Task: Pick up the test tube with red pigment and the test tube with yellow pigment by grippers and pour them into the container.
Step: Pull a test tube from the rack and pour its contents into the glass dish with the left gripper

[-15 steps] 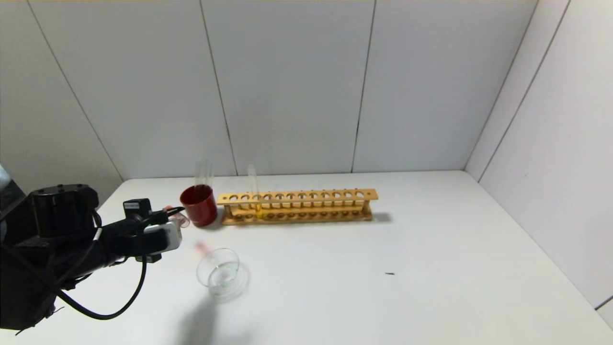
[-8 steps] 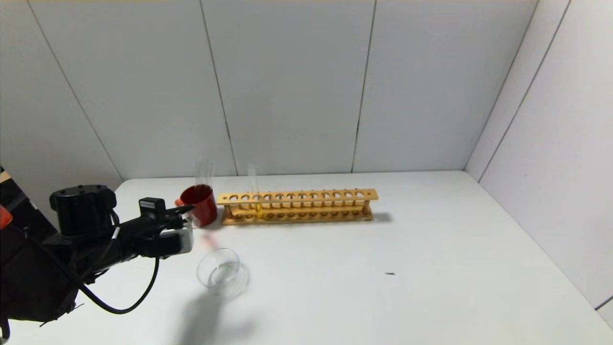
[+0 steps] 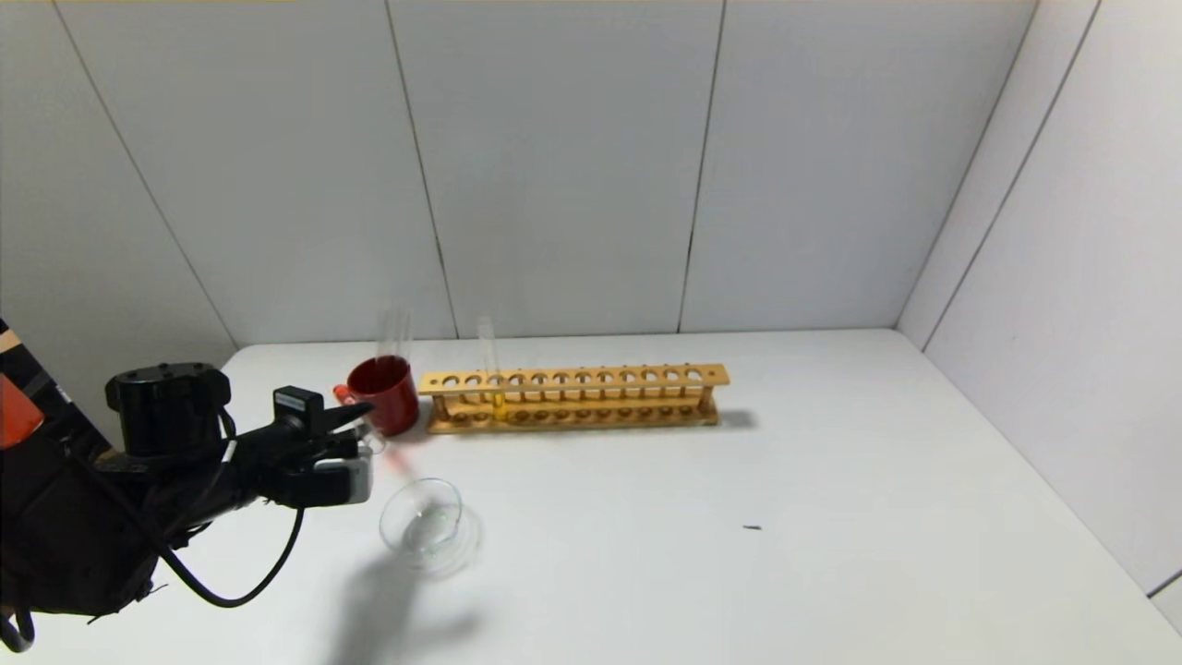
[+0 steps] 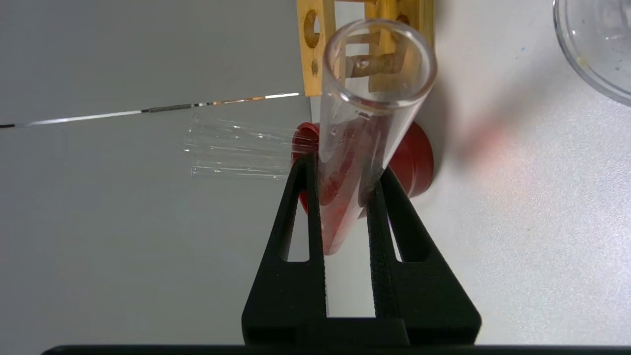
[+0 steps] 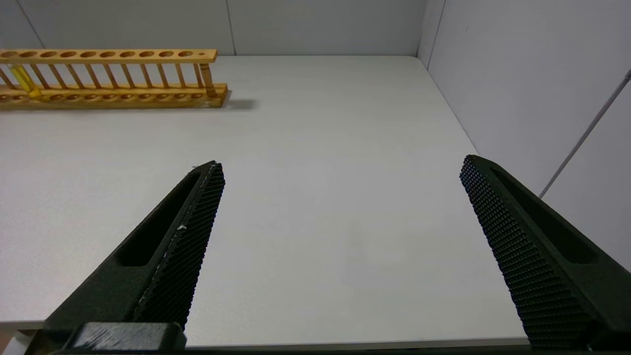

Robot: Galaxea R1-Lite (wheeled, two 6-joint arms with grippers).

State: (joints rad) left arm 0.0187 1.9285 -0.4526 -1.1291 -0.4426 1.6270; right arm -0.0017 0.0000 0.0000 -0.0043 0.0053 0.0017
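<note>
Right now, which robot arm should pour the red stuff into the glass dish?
The left. Its left gripper already clamps the test tube with red pigment beside the container. The right gripper is open, empty and far off.

Container (image 4: 599,54) — cut off at edge

The left gripper (image 3: 362,417) held the test tube with red pigment (image 3: 355,413) tilted between the red cup (image 3: 385,395) and the container (image 3: 423,525), near the wooden rack (image 3: 572,397).
</note>
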